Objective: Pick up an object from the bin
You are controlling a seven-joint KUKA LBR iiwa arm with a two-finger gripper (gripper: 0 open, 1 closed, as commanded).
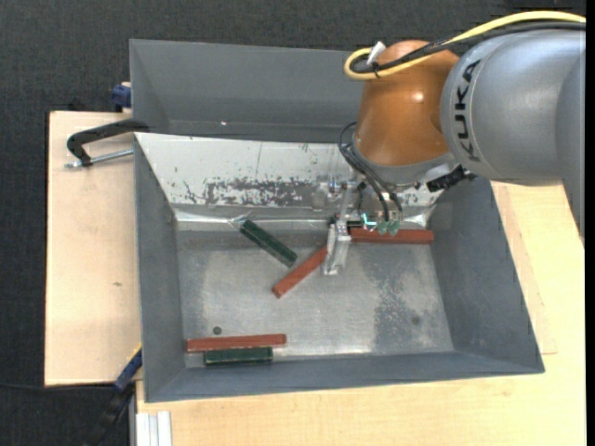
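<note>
The gripper sits at the upper end of the slanted red-brown stick (how wide it stands, I cannot tell). Gripped so near its tip, that stick could pivot and slip out.

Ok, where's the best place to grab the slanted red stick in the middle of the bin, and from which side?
Probably around its middle, across the narrow width, coming straight down. The red stick lies flat on the bin floor with bare floor along both long sides there; its upper end is crowded by the gripper and another red stick.
</note>
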